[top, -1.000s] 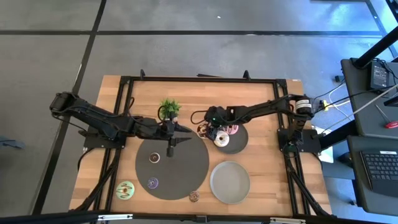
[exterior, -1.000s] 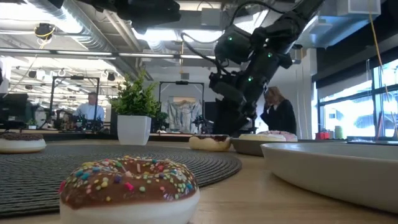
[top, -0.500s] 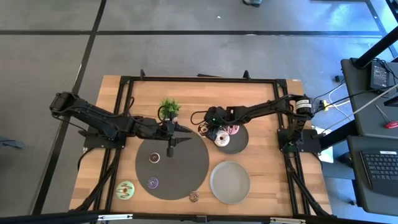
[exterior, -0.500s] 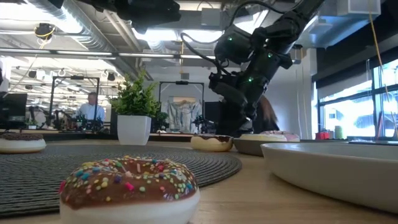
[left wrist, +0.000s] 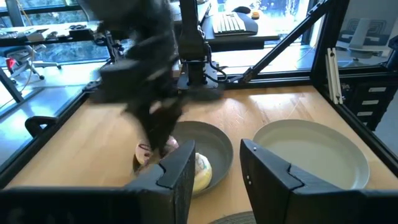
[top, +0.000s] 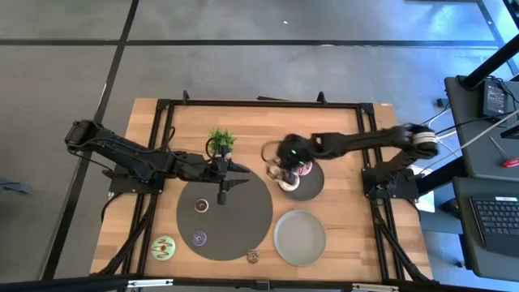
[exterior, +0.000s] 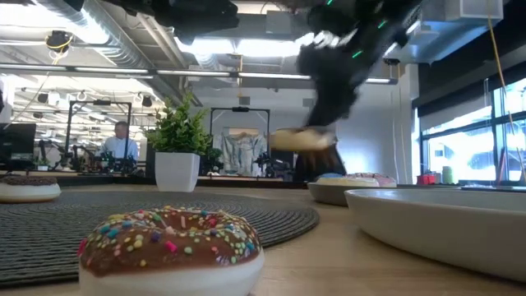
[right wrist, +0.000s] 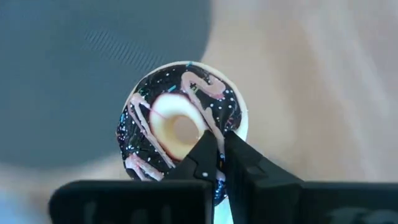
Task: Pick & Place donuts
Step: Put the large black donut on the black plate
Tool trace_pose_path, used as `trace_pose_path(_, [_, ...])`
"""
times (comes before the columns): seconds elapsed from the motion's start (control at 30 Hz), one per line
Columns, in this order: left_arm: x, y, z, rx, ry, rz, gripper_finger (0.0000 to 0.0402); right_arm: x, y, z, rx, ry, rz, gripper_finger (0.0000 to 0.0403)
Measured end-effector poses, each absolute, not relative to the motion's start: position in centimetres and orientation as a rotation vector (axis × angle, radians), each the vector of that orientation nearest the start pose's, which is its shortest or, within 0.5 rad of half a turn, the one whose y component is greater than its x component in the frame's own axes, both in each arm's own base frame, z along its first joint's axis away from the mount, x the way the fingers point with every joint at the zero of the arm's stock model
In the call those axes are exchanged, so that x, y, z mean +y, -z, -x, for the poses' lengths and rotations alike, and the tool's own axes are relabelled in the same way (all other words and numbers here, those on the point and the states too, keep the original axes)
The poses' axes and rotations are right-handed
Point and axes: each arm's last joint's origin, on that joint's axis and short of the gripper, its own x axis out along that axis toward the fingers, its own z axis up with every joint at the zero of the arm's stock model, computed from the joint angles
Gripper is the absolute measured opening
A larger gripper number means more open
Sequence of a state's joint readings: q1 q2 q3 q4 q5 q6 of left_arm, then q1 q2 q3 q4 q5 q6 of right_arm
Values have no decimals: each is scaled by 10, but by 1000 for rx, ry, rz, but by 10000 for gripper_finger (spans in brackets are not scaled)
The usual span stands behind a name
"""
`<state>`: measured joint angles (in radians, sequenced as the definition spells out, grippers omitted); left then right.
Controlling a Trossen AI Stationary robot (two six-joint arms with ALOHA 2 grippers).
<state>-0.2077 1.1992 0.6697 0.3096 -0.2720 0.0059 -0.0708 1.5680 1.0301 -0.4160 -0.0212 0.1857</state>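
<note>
Where wooden table (top: pixel 340 243) ends, open-plan office behind.

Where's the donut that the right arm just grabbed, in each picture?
High view: the held donut sits under the right gripper, beside the dark plate.
Low view: lifted, mid-picture.
Left wrist view: hidden behind the blurred arm.
Right wrist view: centre.
Shared landmark: the dark plate.

Potted plant (top: pixel 220 139), grey plates (top: pixel 300 238)
</note>
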Motion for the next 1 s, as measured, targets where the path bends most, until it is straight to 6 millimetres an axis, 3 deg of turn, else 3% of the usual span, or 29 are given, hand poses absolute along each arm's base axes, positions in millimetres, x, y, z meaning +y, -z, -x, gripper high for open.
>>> trace_pose_path(0.2, [-46,-257,-255,214,-62,-78,123,18,-230,-250,962,157,-276,18])
trace_pose_path(0.4, [-46,-257,-255,214,-65,-77,121,26,-200,-207,924,315,-352,18])
trace_pose_path(0.63, [-46,-257,-255,214,-65,-75,121,24,-162,-193,909,354,-426,21])
trace_pose_path(1.0, [-46,-254,-255,245,-62,-63,121,24,-156,-190,921,368,-440,25])
